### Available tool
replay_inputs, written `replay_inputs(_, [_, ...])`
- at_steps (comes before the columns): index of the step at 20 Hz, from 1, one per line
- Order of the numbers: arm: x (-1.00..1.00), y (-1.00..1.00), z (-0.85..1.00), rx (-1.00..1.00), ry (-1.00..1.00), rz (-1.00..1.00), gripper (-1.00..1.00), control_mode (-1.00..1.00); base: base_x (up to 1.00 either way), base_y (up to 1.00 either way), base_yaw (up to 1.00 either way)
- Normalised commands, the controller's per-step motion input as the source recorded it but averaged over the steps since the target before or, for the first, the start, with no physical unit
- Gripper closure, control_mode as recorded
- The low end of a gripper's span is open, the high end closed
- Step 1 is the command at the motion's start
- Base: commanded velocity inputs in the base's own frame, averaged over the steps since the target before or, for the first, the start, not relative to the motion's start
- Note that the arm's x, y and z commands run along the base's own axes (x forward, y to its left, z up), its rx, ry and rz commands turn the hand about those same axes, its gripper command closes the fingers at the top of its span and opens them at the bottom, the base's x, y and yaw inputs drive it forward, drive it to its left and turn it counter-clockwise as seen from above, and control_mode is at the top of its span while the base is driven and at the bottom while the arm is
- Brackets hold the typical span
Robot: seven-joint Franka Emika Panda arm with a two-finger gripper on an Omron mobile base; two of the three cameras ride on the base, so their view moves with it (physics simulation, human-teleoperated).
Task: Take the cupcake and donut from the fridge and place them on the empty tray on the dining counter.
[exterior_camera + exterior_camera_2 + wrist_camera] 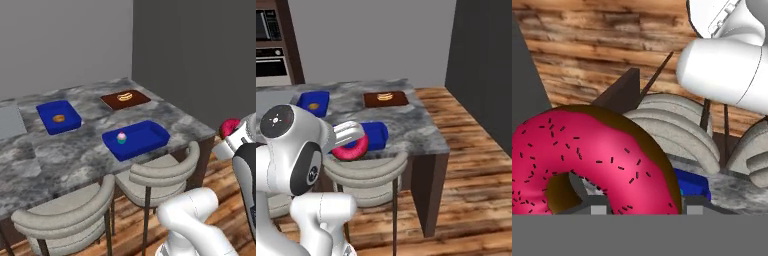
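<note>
My gripper (231, 136) is shut on the donut (229, 127), a ring with red-pink icing and dark sprinkles, held in the air off the near right corner of the dining counter (70, 152). In the hand view the donut (587, 155) sits close between the fingertips. From the right base view the gripper (353, 140) and donut (351, 149) hang in front of the wide blue tray (375, 134). That tray (147, 136) lies near the counter's front edge, and the cupcake (121, 137) stands upright in its left half. The fridge is out of view.
A smaller blue tray (58, 116) with a brown pastry (59, 118) lies further back left, and a brown tray (125, 98) with a hot dog at the back right. Two grey curved chairs (160, 172) stand against the counter's near side. Wooden floor lies to the right.
</note>
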Motion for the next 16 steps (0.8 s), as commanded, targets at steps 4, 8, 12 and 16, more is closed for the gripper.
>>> replay_inputs(4, [0.00,0.00,0.00,0.00,0.00,0.00,1.00,1.00,0.66,-0.59,0.24])
replay_inputs(8, [0.00,0.00,0.00,0.00,0.00,0.00,1.00,1.00,1.00,-0.14,0.33])
replay_inputs(12, [0.00,0.00,0.00,0.00,0.00,0.00,1.00,1.00,1.00,0.00,0.47])
replay_inputs(16, [0.00,0.00,0.00,0.00,0.00,0.00,1.00,1.00,0.99,0.00,0.40])
